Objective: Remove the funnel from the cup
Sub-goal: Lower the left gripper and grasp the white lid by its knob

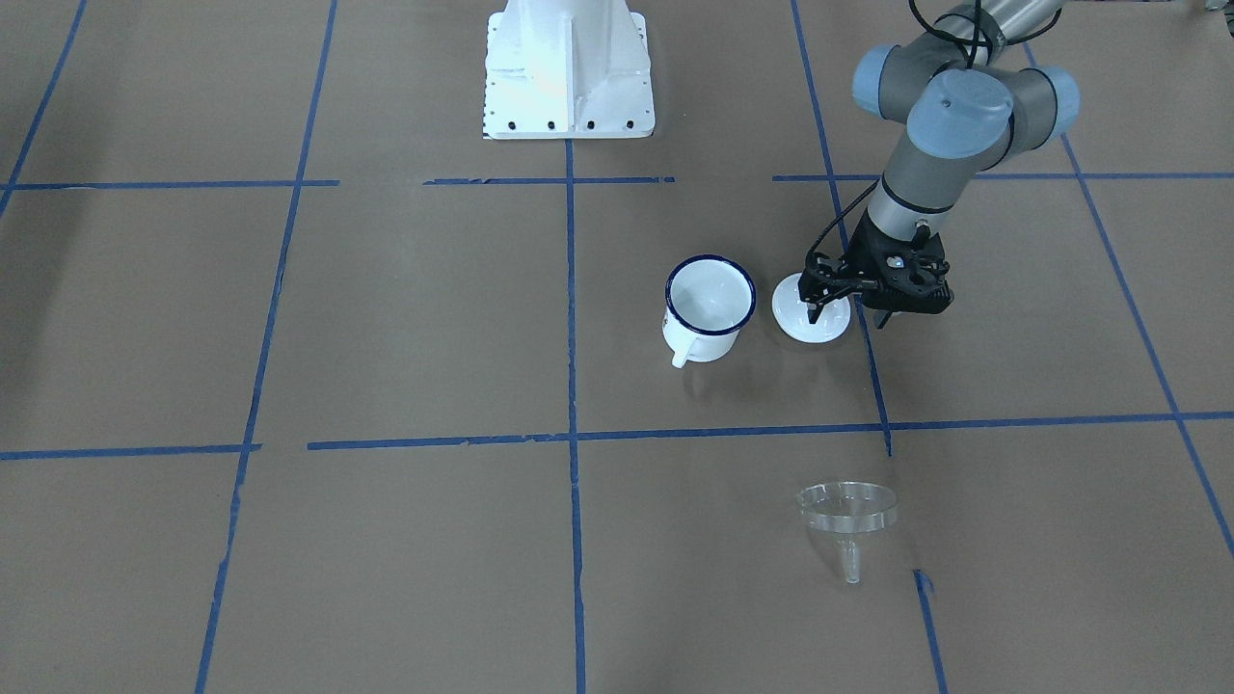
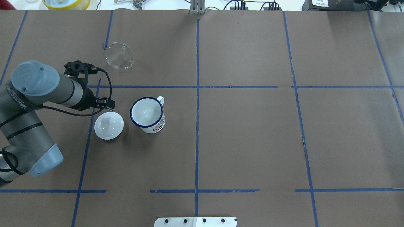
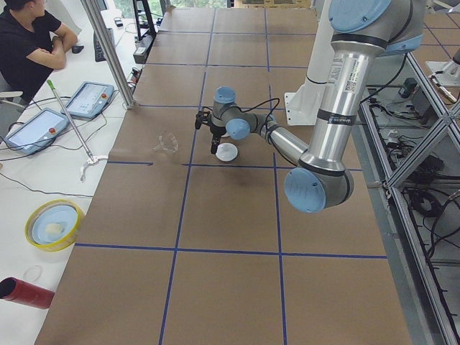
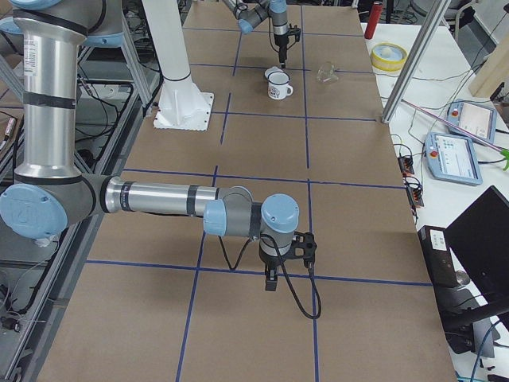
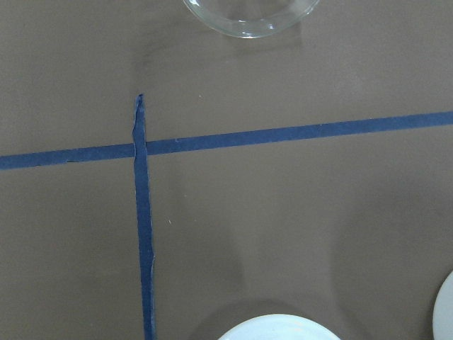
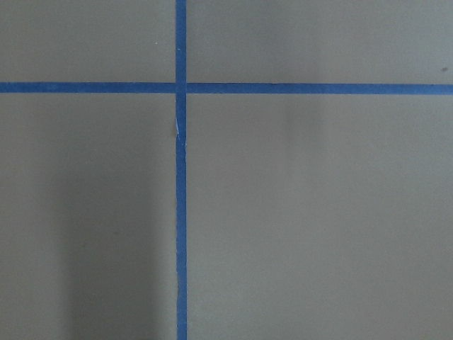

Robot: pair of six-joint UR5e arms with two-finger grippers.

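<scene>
The clear funnel (image 1: pixel 846 520) stands upright on the brown table, well away from the cup, and also shows in the overhead view (image 2: pixel 119 56) and at the top of the left wrist view (image 5: pixel 248 14). The white cup (image 1: pixel 710 308) with a dark blue rim stands upright and empty (image 2: pixel 147 114). My left gripper (image 1: pixel 848 313) points down, open and empty, over the table beside a white domed lid (image 1: pixel 812 308). My right gripper (image 4: pixel 270 282) shows only in the exterior right view, far from the cup; it is open.
The white lid (image 2: pixel 109 125) lies right beside the cup. The white robot base (image 1: pixel 569 67) stands at the table's robot side. A yellow bowl (image 3: pixel 54 223), a red cylinder (image 3: pixel 25 291) and an operator (image 3: pixel 29 43) are off the table's far side.
</scene>
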